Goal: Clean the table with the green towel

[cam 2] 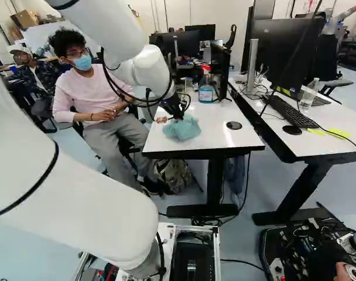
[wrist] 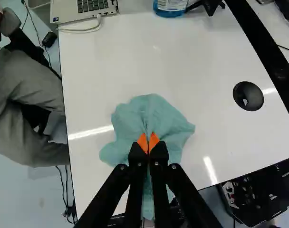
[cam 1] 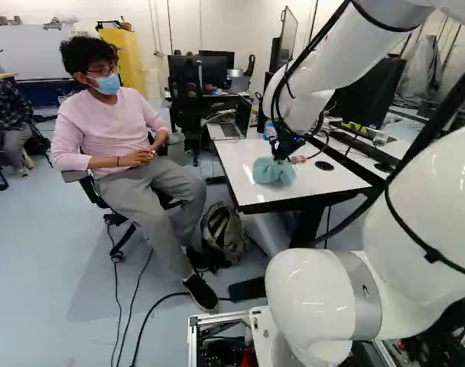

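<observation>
My gripper point(cam 2: 177, 112) is low over the white table point(cam 2: 214, 108) in the right base view, at the top of the crumpled green towel point(cam 2: 182, 128). In the wrist view the gripper point(wrist: 148, 143) has its orange fingertips together, shut on the towel point(wrist: 156, 111), whose folds gather into the pinch. The cloth spreads on the tabletop ahead of and to both sides of the fingers, and part of it shows beneath them, near the table's edge.
A laptop point(wrist: 85, 10) and a blue bottle point(cam 2: 206, 93) stand toward the table's far side. A round black grommet point(cam 2: 234, 125) lies beside the towel. A person point(cam 1: 110, 138) sits close by the table, a backpack point(cam 1: 225, 232) near their feet. Monitors and a keyboard point(cam 2: 290, 111) occupy the adjoining desk.
</observation>
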